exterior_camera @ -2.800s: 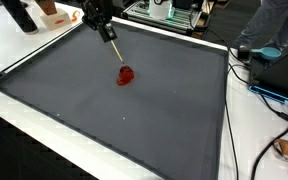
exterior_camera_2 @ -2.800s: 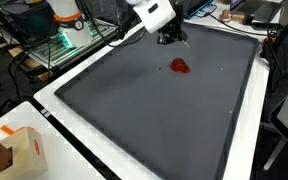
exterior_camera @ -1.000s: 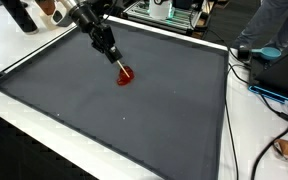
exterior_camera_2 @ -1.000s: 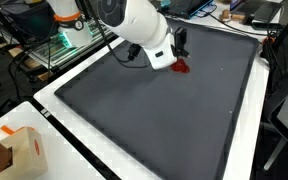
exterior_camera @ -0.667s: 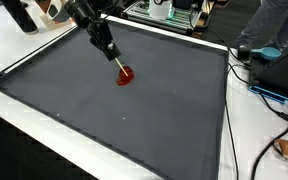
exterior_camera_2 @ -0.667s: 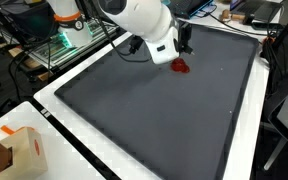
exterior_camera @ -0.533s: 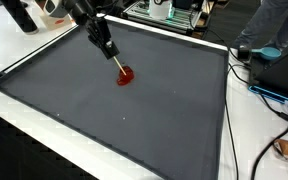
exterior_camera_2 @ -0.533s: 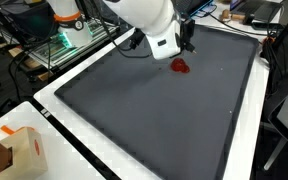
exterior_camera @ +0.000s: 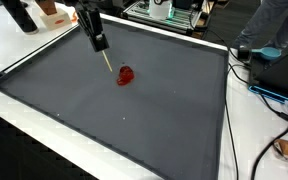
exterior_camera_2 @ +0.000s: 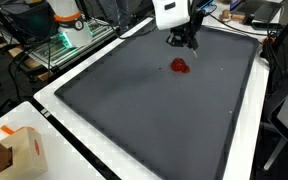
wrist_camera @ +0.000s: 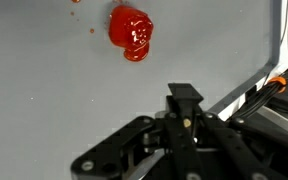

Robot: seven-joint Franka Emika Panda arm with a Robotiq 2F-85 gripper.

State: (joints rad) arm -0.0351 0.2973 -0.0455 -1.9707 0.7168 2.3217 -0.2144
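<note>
Beneath the tool (exterior_camera: 98, 44) and a little to one side of it, a red blob (exterior_camera: 126, 75) lies on the dark mat (exterior_camera: 134, 125) that covers most of the white desk (exterior_camera: 12, 42). The wrist view shows this blob (wrist_camera: 131, 32) glossy and lumpy, out ahead of the tool (wrist_camera: 184, 97), with a few red specks (wrist_camera: 94, 28) just beside it. The tool is closed on a thin pale stick (exterior_camera: 105, 60), which slants down from the fingers toward the blob. Its lower end hangs near the blob's edge but seems to be apart from it and clear of the mat. In an exterior view the tool (exterior_camera_2: 181, 42) hangs above the blob (exterior_camera_2: 181, 67), and the stick can be made out there. Handling the stick well probably means keeping the grip firm so that it cannot pivot between the fingers. It also likely means moving slowly, since a stick this long and slender would magnify any wobble at the wrist. The blob looks soft and wet, so contact should be light and come along the stick's own line; a sideways sweep would likely smear red across the mat. The wrist view does not show the stick's tip clearly, so the exterior views are the better guide for height. No dish, cup or tray stands near the tool, and the blob rests bare on the mat. The only container I can make out is a carton (exterior_camera_2: 22, 150), well apart from the tool and beyond the mat's edge. What it holds cannot be seen.
</note>
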